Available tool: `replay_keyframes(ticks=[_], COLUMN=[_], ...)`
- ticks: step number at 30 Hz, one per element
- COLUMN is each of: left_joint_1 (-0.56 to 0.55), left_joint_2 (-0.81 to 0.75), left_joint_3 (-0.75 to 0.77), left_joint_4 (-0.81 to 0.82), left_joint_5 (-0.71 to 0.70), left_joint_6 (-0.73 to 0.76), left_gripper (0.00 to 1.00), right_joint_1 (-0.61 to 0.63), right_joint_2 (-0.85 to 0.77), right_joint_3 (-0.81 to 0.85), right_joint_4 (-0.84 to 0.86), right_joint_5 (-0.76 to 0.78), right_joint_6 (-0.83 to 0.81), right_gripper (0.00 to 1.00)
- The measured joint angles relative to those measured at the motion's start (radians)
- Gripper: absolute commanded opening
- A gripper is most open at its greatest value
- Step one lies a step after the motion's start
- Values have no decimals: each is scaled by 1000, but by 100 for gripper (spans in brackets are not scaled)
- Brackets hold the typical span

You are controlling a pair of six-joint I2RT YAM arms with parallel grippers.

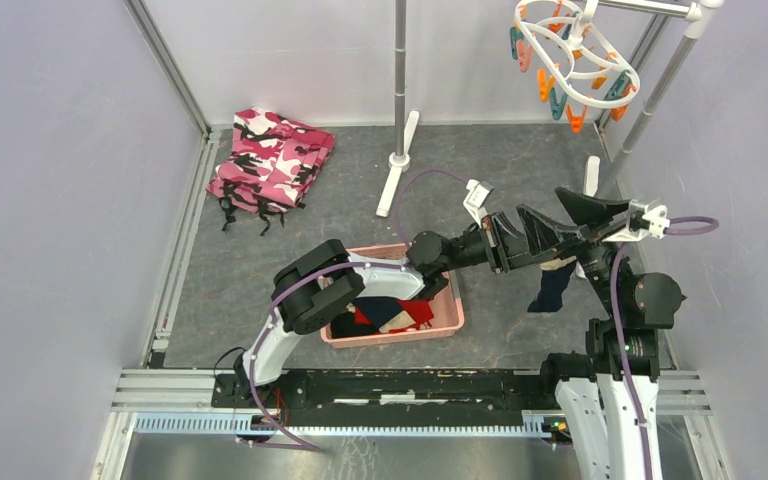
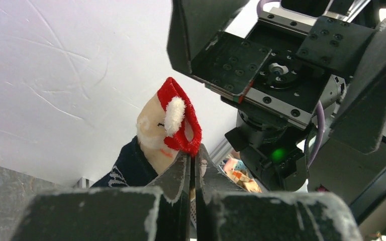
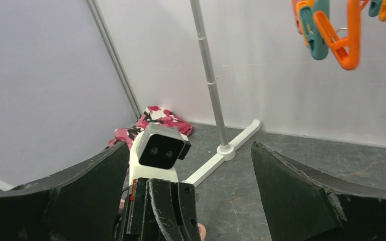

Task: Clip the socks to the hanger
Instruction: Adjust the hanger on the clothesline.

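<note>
- Landmark taken: pink tray (image 1: pixel 456 318), set on the grey table (image 1: pixel 520 170) just beyond the arm bases.
- Left gripper (image 2: pixel 193 161): fingers pressed together and clamped on the held sock (image 2: pixel 153 131). The arm is reached across the tray and out past its right rim.
- Held sock: navy body, a beige patch with a small face, and a red cuff with a white tuft. It is pinched at the red cuff. In the top view the navy body is seen hanging to the right of the tray. Whether its lower end touches the table cannot be told.
- Right gripper (image 3: pixel 190 150): fingers spread wide apart, nothing gripped. It is placed right of the tray and turned toward the left gripper, whose tip and camera are framed between its fingers in the right wrist view.
- Remaining socks (image 1: pixel 412 312): red, navy and beige pieces are heaped inside the tray, partly hidden under the left arm.
- Hanger (image 1: pixel 628 70): white oval ring hung high on the rack, well beyond the tray and to its right. Orange and teal clips (image 3: pixel 351 47) are seen dangling beneath it.
- Rack pole (image 1: pixel 400 70): upright, with its foot planted just beyond the tray's far rim.
- Camouflage cloth (image 1: pixel 270 160): pink, folded, lying beyond the tray to its left, well apart from it.
</note>
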Motion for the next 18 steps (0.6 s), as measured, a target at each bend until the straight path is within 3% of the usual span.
replay_keyframes(ticks=[5,10,13,18], left_joint_1=[-3,16,50,152], left_joint_2=[0,-9,-18,-100], left_joint_3=[-2,-98,-203,-286], left_joint_4=[25,47,38,-147], left_joint_5=[41,95,121,137], left_joint_6=[0,8,32,166], left_gripper=[2,2,2,2], right_joint_1=[0,1,1,2], right_joint_2=[-13,177,200,180], right_joint_3=[-12,293,399,420], right_joint_4=[-18,-242,-271,-273], right_joint_5=[19,53,128,195], right_joint_6=[0,-161,-261,-367], right_gripper=[98,98,98,93])
